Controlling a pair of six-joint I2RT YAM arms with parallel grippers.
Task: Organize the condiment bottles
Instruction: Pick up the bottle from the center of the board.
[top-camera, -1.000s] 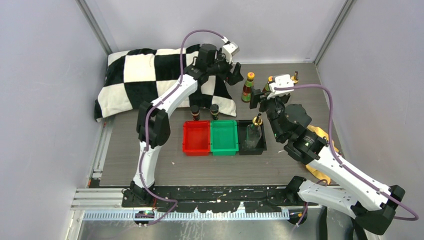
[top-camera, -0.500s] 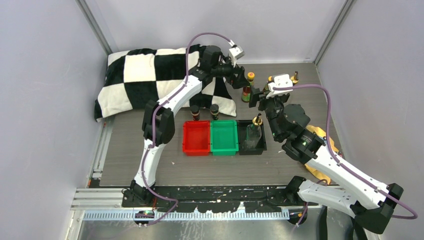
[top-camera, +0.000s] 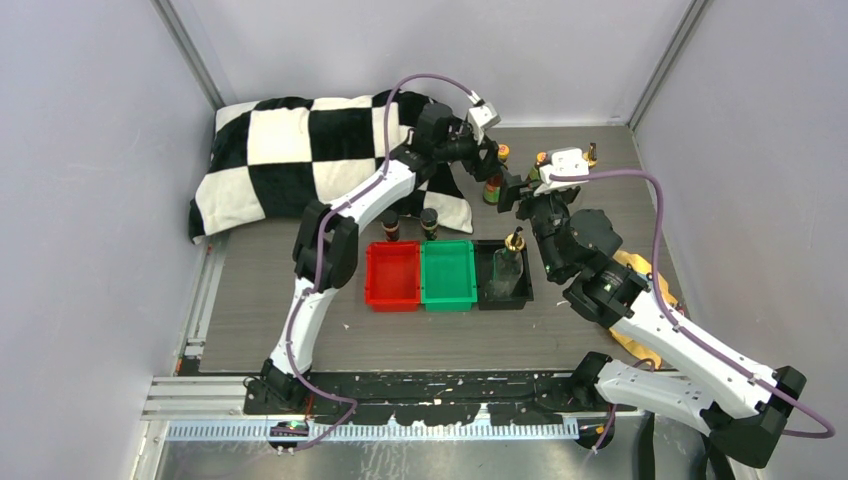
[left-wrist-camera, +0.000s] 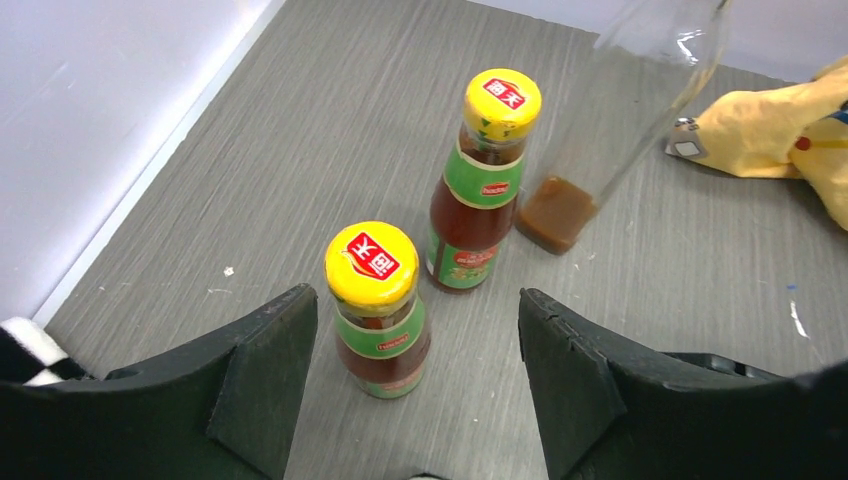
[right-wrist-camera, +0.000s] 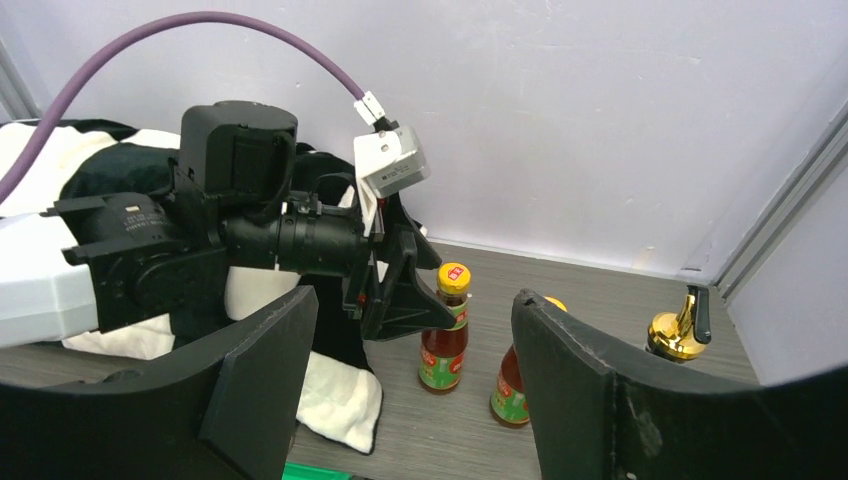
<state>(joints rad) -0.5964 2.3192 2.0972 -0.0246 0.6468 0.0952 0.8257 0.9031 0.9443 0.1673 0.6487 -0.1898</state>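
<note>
Two reddish-brown condiment bottles with yellow caps stand at the back of the table. The nearer one (left-wrist-camera: 378, 310) stands between my left gripper's (left-wrist-camera: 412, 305) open jaws, closer to the left finger (left-wrist-camera: 255, 385), untouched. The other (left-wrist-camera: 482, 190) stands just beyond. A tall clear glass bottle (left-wrist-camera: 640, 110) stands behind them. My right gripper (right-wrist-camera: 412, 300) is open and empty, facing the same bottles (right-wrist-camera: 445, 330), with one (right-wrist-camera: 512, 390) partly behind its right finger. Two short dark bottles (top-camera: 390, 225) (top-camera: 429, 222) stand behind the trays. Another clear gold-topped bottle (top-camera: 510, 262) stands in the black tray (top-camera: 522, 297).
Red tray (top-camera: 393, 275), green tray (top-camera: 448, 275) and the black tray sit in a row mid-table. A black-and-white checkered cloth (top-camera: 300, 150) covers the back left. A yellow cloth (top-camera: 640, 272) lies under the right arm. The two wrists are close together.
My left gripper has swung right and down to straddle the nearer reddish-brown bottle, and its jaws have narrowed. The right arm has barely moved.
</note>
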